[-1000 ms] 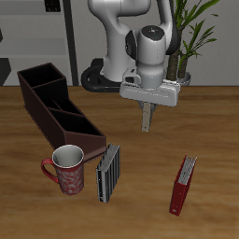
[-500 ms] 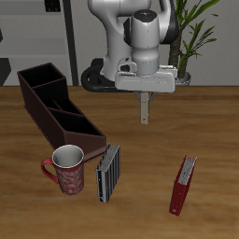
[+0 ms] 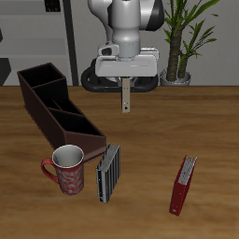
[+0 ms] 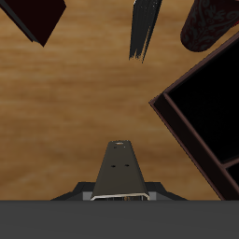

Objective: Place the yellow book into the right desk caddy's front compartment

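Yellow book (image 3: 125, 94) hangs upright, pinched in the hand (image 3: 125, 80) — carry it toward nine o'clock, over the maroon desk caddy (image 3: 56, 107), keeping it vertical above the front compartment (image 3: 78, 135) before lowering.

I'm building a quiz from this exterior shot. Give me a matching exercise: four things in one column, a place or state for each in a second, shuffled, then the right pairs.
Things:
1. yellow book
2. mug
3. dark red book
4. dark ribbed book

Places or states:
A. stands alone near the table's front edge, away from the other things
B. held in the gripper, above the table
C. on the table between the mug and the dark red book
D. just in front of the desk caddy

Pairs: 1-B, 2-D, 3-A, 4-C
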